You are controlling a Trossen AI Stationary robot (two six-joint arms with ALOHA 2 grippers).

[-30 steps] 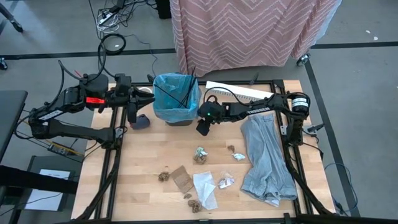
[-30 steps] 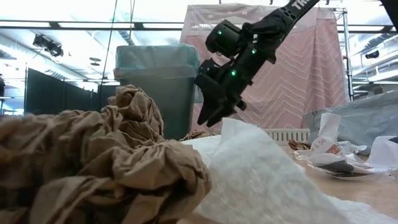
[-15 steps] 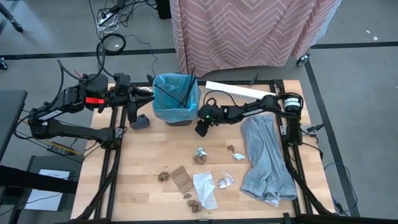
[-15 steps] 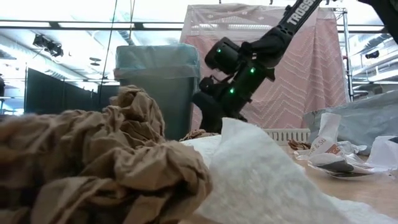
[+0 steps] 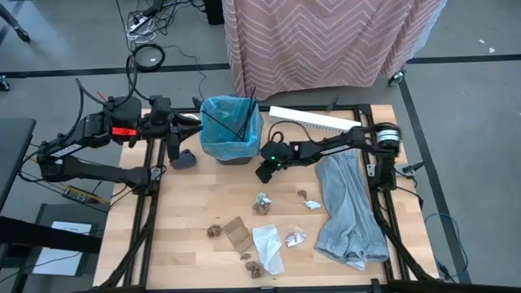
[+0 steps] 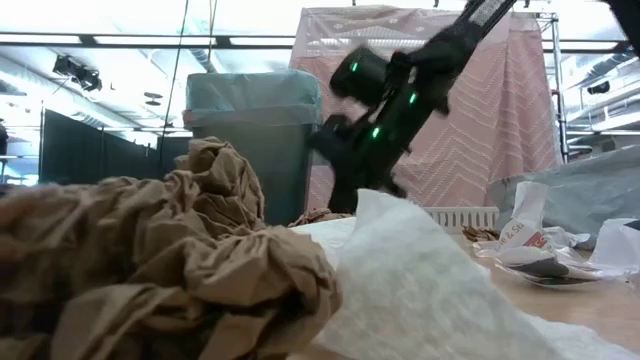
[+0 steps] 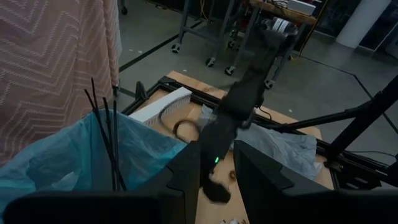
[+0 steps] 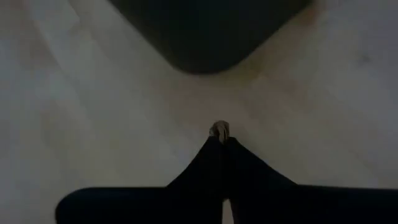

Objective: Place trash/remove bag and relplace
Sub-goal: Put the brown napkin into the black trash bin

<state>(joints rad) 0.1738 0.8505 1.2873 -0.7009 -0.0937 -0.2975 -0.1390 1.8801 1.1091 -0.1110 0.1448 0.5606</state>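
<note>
Bare wood of the desk point(image 5: 195, 203) on the left half, open between the black frame rails; grey cloth point(image 5: 350, 203) draped along the right side, white strip point(image 5: 313, 120) at the far edge. Bin with blue bag point(image 5: 230, 129) at the far middle, thin dark sticks point(image 5: 244, 110) leaning inside it.

Right gripper point(image 5: 264, 169) down at the desk just beside the bin's near right corner, fingers point(image 8: 211, 162) clenched together, a tiny brownish scrap point(image 8: 219, 129) pinched at their tips. Left gripper point(image 5: 175, 150) left of the bin, fingers point(image 7: 186, 174) parted with nothing between them.

Rest of the trash point(image 5: 262, 202) scattered near the desk's front middle, well apart from both grippers: brown crumpled lumps point(image 5: 255, 267), white tissue point(image 5: 268, 244), flat brown cardboard piece point(image 5: 238, 233).
</note>
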